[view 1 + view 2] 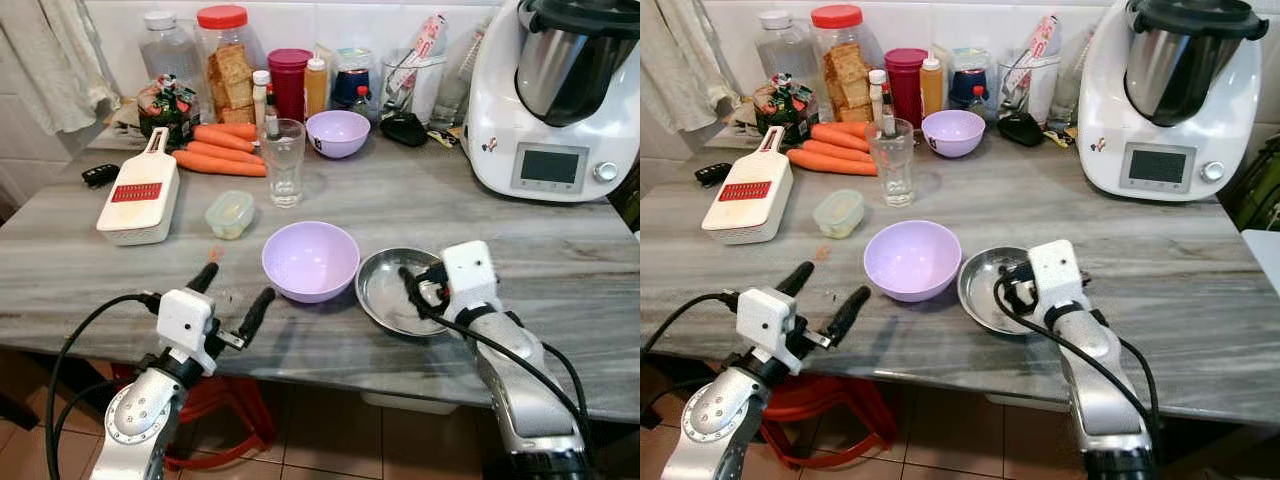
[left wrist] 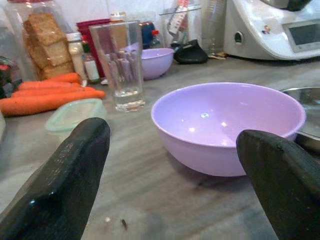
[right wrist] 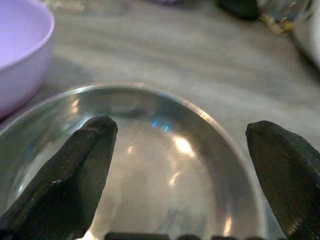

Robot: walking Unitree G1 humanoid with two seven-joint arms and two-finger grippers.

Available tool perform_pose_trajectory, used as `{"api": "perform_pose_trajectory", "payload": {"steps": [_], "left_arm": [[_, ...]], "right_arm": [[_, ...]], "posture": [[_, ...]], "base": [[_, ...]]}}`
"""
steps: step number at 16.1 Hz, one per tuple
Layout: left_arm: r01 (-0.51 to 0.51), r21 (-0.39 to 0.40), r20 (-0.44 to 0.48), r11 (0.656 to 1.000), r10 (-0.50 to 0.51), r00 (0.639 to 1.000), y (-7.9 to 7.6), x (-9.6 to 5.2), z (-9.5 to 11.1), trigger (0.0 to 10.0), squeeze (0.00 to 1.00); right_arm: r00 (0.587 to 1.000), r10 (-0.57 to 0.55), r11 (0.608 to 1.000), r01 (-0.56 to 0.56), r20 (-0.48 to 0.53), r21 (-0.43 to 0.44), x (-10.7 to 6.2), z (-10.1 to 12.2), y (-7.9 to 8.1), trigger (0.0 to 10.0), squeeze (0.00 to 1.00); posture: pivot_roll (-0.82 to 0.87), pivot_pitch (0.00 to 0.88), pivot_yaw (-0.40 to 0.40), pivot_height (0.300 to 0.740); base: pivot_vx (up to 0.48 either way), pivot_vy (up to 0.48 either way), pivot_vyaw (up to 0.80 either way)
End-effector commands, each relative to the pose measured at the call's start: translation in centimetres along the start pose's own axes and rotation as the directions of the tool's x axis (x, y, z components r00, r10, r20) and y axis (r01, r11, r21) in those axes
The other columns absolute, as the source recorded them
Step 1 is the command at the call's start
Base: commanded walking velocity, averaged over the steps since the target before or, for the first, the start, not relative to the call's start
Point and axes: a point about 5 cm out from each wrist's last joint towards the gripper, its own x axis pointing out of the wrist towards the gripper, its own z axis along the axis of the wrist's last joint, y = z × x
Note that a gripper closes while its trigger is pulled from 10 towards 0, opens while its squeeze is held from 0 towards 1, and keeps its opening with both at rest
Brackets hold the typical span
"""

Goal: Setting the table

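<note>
A lilac bowl stands near the front of the grey marble counter, with a shiny steel bowl touching its right side. My right gripper is open, its fingers spread low over the steel bowl's right half; the right wrist view looks into the steel bowl between the fingertips. My left gripper is open at the counter's front edge, left of the lilac bowl and apart from it, with nothing in it. A clear glass stands behind the bowls.
A small lidded container, a white grater and carrots lie at the left. A second lilac bowl, jars and bottles line the back. A white kitchen machine stands at the back right. A red stool sits under the counter.
</note>
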Motion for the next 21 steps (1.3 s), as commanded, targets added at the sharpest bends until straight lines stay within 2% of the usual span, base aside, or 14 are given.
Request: {"api": "perform_pose_trajectory", "payload": {"steps": [1,5,8,14,21], "left_arm": [[0.044,-0.007,0.008,0.999,-0.044,0.999,-0.1,-0.2,0.5,10.0,0.00],[0.124,-0.031,-0.003,0.992,-0.124,0.992,-0.5,-0.4,0.4,10.0,0.00],[0.141,-0.037,-0.031,0.989,-0.142,0.989,-0.3,-0.8,-0.6,10.0,0.00],[0.146,-0.044,-0.038,0.988,-0.148,0.988,-0.4,-0.7,-1.1,10.0,0.00],[0.146,-0.039,-0.027,0.989,-0.147,0.989,-0.7,-0.3,-0.6,10.0,0.00]], "right_arm": [[0.998,0.044,0.999,-0.044,-0.033,0.001,0.4,0.0,0.3,10.0,0.00],[0.987,0.136,0.991,-0.137,-0.081,0.003,0.6,-0.4,1.5,10.0,0.00],[0.973,0.211,0.977,-0.208,-0.094,0.038,0.6,-0.3,2.5,10.0,0.00],[0.961,0.265,0.963,-0.261,-0.078,0.068,0.6,0.3,3.4,10.0,0.00],[0.954,0.298,0.952,-0.294,-0.042,0.082,1.3,1.1,4.5,10.0,0.00]], "posture": [[-0.01,0.000,0.009,0.740],[-0.01,0.000,0.007,0.740],[-0.01,0.000,0.011,0.740],[-0.02,0.000,0.008,0.740],[-0.01,0.000,0.008,0.740]], "base": [[0.000,0.000,0.00],[0.000,0.000,0.00],[0.000,0.000,0.00],[0.000,0.000,0.00],[0.000,0.000,0.00]]}}
